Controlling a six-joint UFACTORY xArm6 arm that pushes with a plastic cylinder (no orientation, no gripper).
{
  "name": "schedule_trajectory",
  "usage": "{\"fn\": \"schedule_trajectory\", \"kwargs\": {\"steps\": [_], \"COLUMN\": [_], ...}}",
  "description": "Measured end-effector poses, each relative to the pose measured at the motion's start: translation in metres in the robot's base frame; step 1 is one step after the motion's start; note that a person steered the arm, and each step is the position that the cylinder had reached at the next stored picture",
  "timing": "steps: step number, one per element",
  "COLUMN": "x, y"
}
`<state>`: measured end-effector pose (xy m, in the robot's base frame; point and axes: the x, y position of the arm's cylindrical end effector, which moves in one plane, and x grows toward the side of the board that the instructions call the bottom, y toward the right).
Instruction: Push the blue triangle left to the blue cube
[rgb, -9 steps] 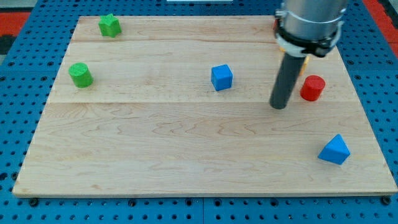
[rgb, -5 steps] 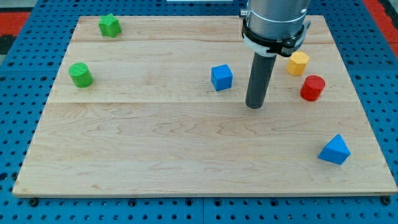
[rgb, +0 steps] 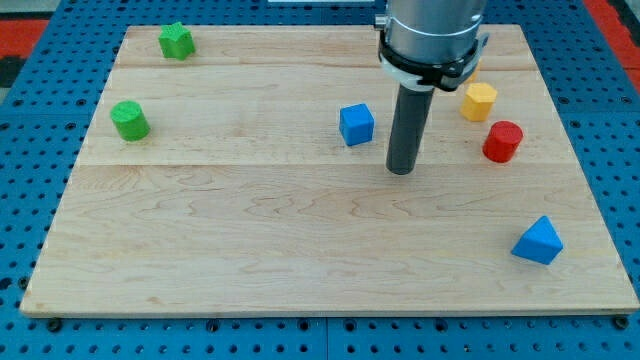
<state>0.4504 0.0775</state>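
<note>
The blue triangle (rgb: 538, 241) lies near the board's lower right corner. The blue cube (rgb: 356, 124) sits in the upper middle of the board. My tip (rgb: 400, 169) rests on the board just right of and slightly below the blue cube, a small gap between them. The tip is far to the upper left of the blue triangle. The dark rod rises from the tip to the grey arm at the view's top.
A yellow block (rgb: 479, 100) and a red cylinder (rgb: 502, 141) sit right of the rod. A green cylinder (rgb: 129, 120) and a green star-like block (rgb: 176, 41) sit at the upper left. The wooden board (rgb: 250, 250) lies on a blue pegboard.
My tip has slid left from near the red cylinder to beside the blue cube, uncovering the yellow block. No block has moved.
</note>
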Motion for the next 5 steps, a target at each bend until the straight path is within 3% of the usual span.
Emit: {"fn": "schedule_trajectory", "kwargs": {"steps": [1, 4, 5], "x": [-0.008, -0.042, 0.028], "y": [-0.029, -0.029, 0.0]}}
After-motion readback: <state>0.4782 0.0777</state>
